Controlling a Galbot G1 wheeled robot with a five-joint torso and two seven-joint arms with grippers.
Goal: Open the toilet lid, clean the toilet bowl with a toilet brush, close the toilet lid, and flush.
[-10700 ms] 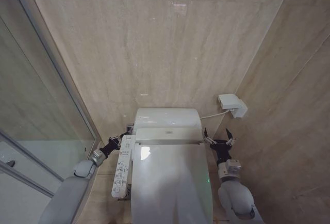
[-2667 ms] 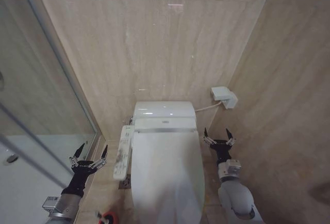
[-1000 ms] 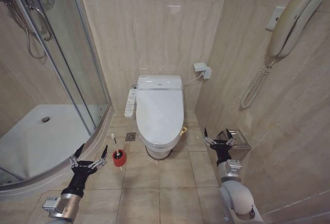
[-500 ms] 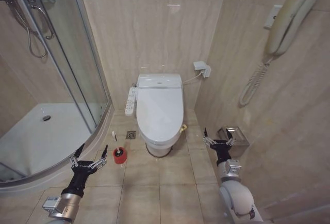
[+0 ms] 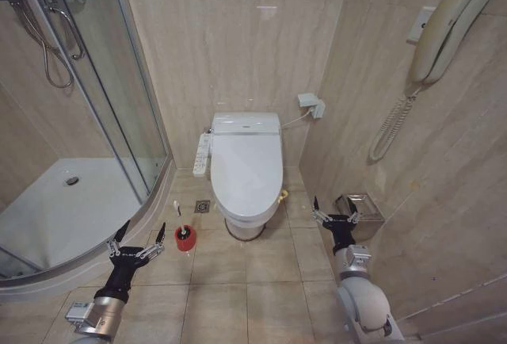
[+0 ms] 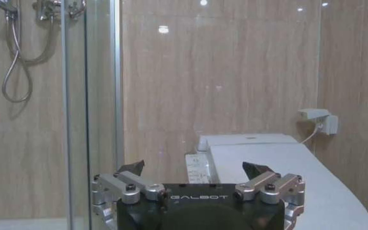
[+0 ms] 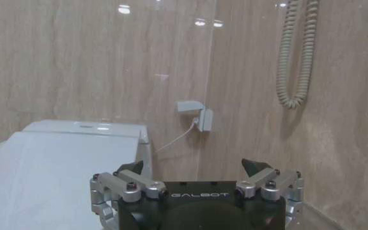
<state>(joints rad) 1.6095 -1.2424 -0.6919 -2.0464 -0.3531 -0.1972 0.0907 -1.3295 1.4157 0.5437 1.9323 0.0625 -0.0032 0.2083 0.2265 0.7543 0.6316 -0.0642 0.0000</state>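
With the toilet lid (image 5: 245, 166) down over the toilet bowl (image 5: 247, 219) and the toilet brush (image 5: 181, 223) parked in its red holder (image 5: 184, 238) on the floor near the bowl's left edge, the left gripper (image 5: 136, 238) and right gripper (image 5: 333, 212) hang low, spread wide and empty, because apparently nothing needs holding.
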